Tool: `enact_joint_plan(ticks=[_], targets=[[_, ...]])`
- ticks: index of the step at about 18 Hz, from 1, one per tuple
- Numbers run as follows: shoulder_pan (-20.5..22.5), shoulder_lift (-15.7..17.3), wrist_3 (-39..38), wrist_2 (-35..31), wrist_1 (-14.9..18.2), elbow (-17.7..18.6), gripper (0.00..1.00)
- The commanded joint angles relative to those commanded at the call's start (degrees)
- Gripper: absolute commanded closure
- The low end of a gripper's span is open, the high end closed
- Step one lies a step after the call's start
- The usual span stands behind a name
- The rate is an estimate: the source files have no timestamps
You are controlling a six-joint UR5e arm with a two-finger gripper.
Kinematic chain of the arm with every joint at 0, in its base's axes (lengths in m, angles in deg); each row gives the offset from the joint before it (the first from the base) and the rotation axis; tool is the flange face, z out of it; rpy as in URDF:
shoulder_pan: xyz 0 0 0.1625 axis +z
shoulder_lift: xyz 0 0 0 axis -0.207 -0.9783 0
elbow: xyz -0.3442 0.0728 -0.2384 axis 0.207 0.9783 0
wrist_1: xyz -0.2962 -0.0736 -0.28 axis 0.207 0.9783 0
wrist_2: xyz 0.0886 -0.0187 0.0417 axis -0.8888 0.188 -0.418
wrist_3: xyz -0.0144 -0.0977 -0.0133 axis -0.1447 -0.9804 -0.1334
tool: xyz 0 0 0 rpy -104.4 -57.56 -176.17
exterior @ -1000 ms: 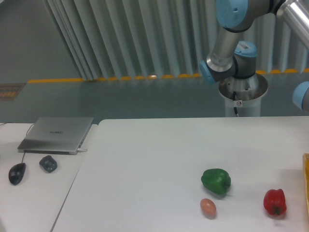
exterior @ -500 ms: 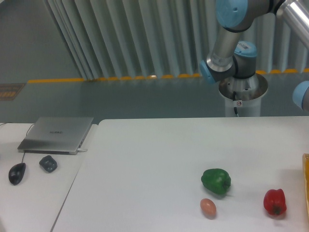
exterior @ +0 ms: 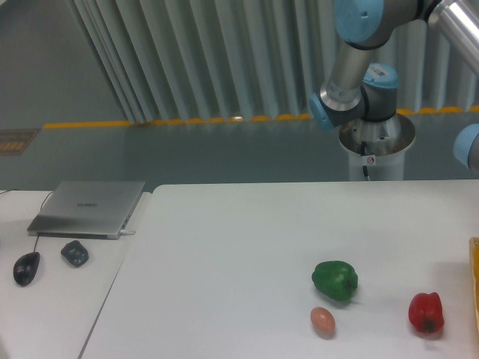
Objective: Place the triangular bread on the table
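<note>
egg (exterior: 322, 321): closest thing to us, sitting by the counter's front edge, just in front of the green pepper. Not the target, leave it.

red pepper (exterior: 426, 313): front right part of the counter, well apart from the egg.

green pepper (exterior: 334, 280): just behind the egg, nearly touching it.

orange sliver (exterior: 475, 284): thin orange-yellow strip right at the counter's right edge, cut off by the frame. Can't tell what it is, maybe a tray or box.

triangular bread: honestly not visible anywhere. My guess is it's off past the right edge, either near that orange strip or already held up out of shot.

counter (exterior: 239, 254): white, with a big bare stretch across the middle and left. That's where I'd put the bread, well apart from the peppers and egg.

side desk stuff: mouse (exterior: 26, 268), small dark object (exterior: 75, 253), laptop (exterior: 90, 208). Stay off that side.

arm (exterior: 359, 67): only elbow and base joints show, behind the far edge.

jaws: out of frame, so can't tell whether they're clenched or released.

how I'd do it: come in low, set it flat, then let go.
</note>
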Motion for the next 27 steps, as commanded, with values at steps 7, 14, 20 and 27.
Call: enact_joint_plan(ticks=[7, 14, 20, 27], targets=[[0.2, 0.8, 0.0, 0.1, 4.4, -1.9, 0.89], [0.6, 2.2, -0.8, 1.3, 11.0, -5.4, 0.93], [1.1, 5.5, -4.4, 9.0, 18.4, -6.5, 0.93], [-3.4, 9.8, -10.4, 16.9, 24.6, -4.9, 0.91]])
